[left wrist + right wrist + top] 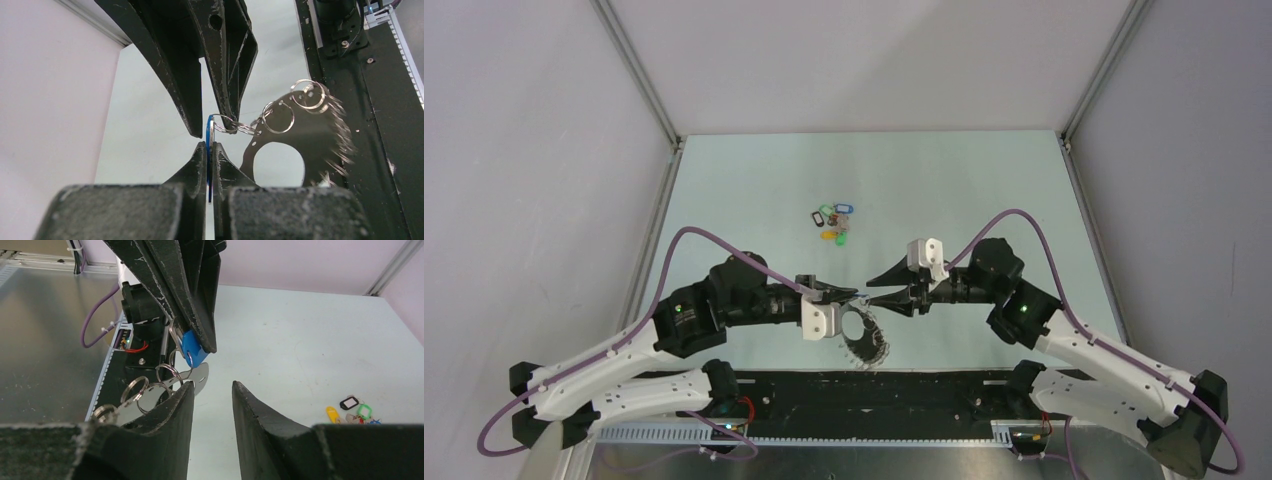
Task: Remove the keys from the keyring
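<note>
Mostly the job looks done. A small heap of loose plastic key tags (834, 222), green, blue, yellow and more, lies on the pale green table (964, 190), far from the arms and a bit left of the middle. I see no box or bowl; the tags sit right on the table top.

Nearer, the left gripper (854, 296) is pinched tight on one flat blue plastic key tag (192, 351), up off the table. A small silver wire ring (227, 125) joins that tag to the big pale metal keyring (320, 142), an oval loop hung all round with little rings. It dangles just in front of the tag. So this tag is not off yet. I see no other tag on the loop, so it may be the last.

On the right, the right gripper (212, 386) has its fingers a narrow way apart, close beside the little ring. I see nothing held between them.
</note>
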